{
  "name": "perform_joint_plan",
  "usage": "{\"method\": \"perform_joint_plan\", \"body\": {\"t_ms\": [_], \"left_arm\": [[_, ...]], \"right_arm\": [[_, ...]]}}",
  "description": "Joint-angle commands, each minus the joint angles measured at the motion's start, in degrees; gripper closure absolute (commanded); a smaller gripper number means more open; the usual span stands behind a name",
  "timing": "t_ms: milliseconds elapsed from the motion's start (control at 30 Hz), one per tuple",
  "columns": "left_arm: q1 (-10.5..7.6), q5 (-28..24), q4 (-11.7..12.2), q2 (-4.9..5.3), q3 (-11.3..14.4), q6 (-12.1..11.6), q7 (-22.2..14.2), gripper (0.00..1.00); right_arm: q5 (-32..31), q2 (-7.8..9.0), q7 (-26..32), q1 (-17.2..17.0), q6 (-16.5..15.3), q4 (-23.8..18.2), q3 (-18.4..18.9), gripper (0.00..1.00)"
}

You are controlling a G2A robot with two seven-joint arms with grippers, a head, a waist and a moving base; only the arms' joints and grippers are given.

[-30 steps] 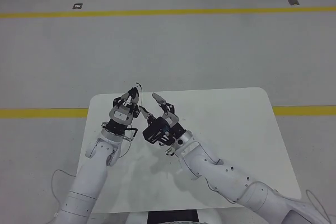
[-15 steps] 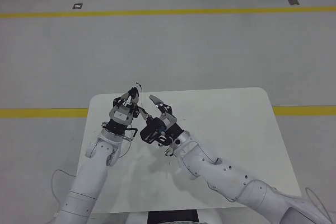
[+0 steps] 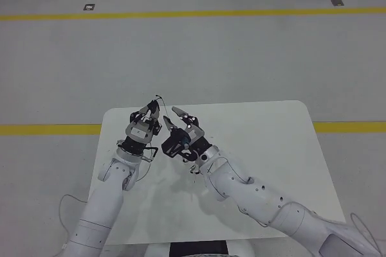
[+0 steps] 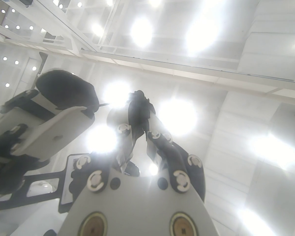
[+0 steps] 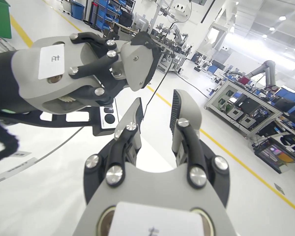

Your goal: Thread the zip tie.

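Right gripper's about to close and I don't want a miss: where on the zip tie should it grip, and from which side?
Probably the free tail of the zip tie, beyond the shut left gripper. It is a thin straight strand there, so bring the open right gripper in from the tip end, one finger on each side, closing across it.

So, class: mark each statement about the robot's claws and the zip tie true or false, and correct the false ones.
1. The left claw is shut on the zip tie. True.
2. The right claw is clamped shut. False: its fingers stand apart, and in the right wrist view the tie's free end shows in the gap between them.
3. The zip tie lies flat on the table. False: the left claw holds it up in the air.
4. Both claws are close together above the white table. True.
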Motion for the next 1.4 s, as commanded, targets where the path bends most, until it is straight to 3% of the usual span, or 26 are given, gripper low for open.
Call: {"method": "perform_joint_plan", "body": {"t_ms": [0,100,233,567,1067,1367], "left_arm": [[0.0,0.0,0.0,0.0,0.0,0.0,0.0,1.0],[0.0,0.0,0.0,0.0,0.0,0.0,0.0,1.0],[0.0,0.0,0.0,0.0,0.0,0.0,0.0,1.0],[0.0,0.0,0.0,0.0,0.0,0.0,0.0,1.0],[0.0,0.0,0.0,0.0,0.0,0.0,0.0,1.0],[0.0,0.0,0.0,0.0,0.0,0.0,0.0,1.0]], "right_arm": [[0.0,-0.13,-0.03,0.17,0.0,0.04,0.0,0.75],[0.0,-0.43,-0.13,0.46,0.0,0.19,0.05,0.78],[0.0,-0.79,-0.29,0.81,0.0,0.64,0.03,0.89],[0.0,-0.68,-0.77,1.47,0.0,0.93,0.18,0.81],[0.0,-0.77,-2.76,-0.29,0.0,0.47,2.44,0.9],[0.0,-1.03,-3.35,-0.15,0.0,0.94,2.51,0.85]]}}
